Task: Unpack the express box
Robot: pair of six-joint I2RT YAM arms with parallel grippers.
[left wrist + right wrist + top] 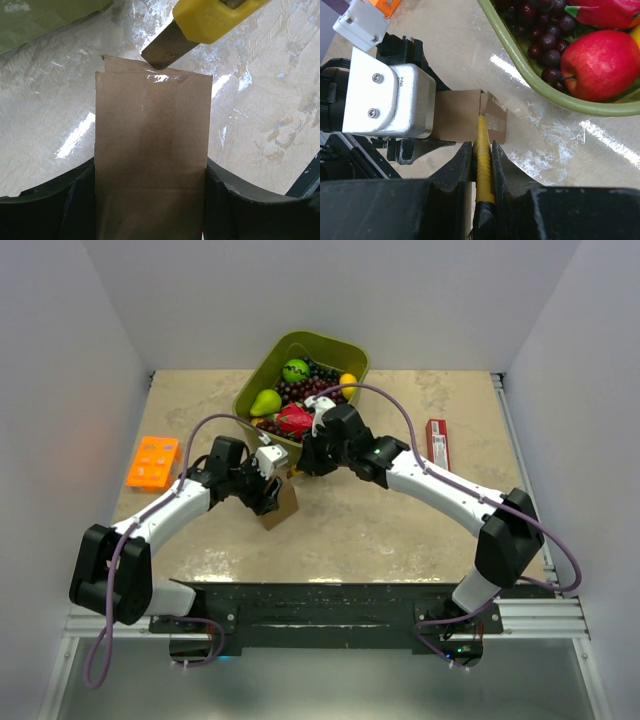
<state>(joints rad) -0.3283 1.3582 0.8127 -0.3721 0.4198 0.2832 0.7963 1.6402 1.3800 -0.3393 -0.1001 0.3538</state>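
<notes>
The express box [283,503] is a small plain brown cardboard box on the table's middle left. My left gripper [268,496] is shut on it; in the left wrist view the box [152,150] fills the gap between the two dark fingers. My right gripper [305,462] is shut on a yellow utility knife [483,155]. The knife's metal blade [165,50] touches the box's taped far edge. The right wrist view shows the knife's tip at the box [465,117], beside my left gripper's silver body.
A green tub [300,385] with apple, pear, grapes and other fruit stands at the back, close behind the right gripper. An orange tray [153,462] lies at the left. A slim red packet [438,443] lies at the right.
</notes>
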